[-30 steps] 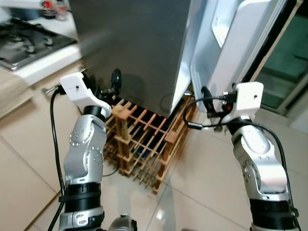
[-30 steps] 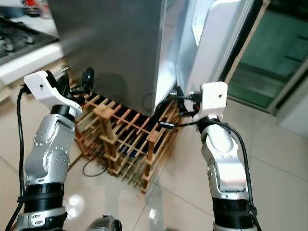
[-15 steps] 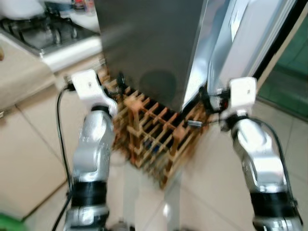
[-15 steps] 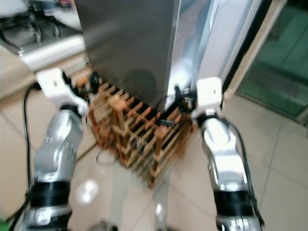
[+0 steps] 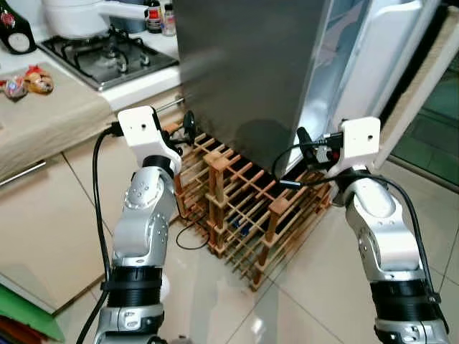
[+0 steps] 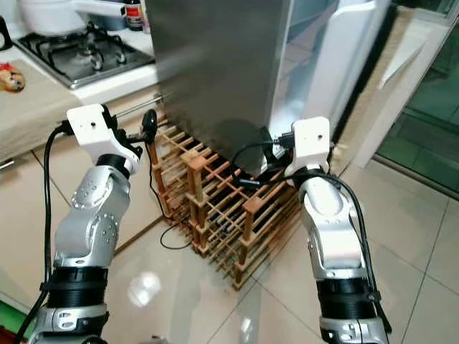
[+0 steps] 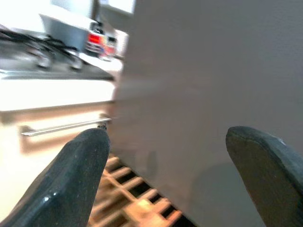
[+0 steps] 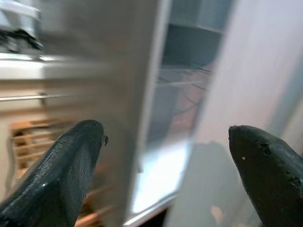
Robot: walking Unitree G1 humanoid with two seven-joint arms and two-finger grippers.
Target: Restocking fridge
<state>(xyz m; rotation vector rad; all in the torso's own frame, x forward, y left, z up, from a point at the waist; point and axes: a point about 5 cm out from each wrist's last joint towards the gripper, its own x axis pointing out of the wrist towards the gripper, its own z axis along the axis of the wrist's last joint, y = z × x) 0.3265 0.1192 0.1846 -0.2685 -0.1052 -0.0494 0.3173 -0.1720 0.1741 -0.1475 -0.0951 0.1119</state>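
**Facing the fridge, both claws empty**

My view has swung left since a second ago: the gas stove (image 5: 111, 54) and the beige counter (image 5: 50, 118) now show much more fully, while the things themselves look unmoved. My arms have kept the same raised pose in front of me.

The fridge (image 5: 251, 64) stands straight ahead, its grey side toward me and its white door (image 5: 373, 72) open to my right. A wooden wine rack (image 5: 247, 211) sits on the tiled floor (image 5: 315, 287) against the fridge's base.

My left gripper (image 7: 165, 175) is held up near the fridge's grey side, above the rack's left end, fingers spread wide apart and holding nothing. My right gripper (image 8: 165, 165) points at the gap between the fridge body and the door, its fingers likewise parted and empty.
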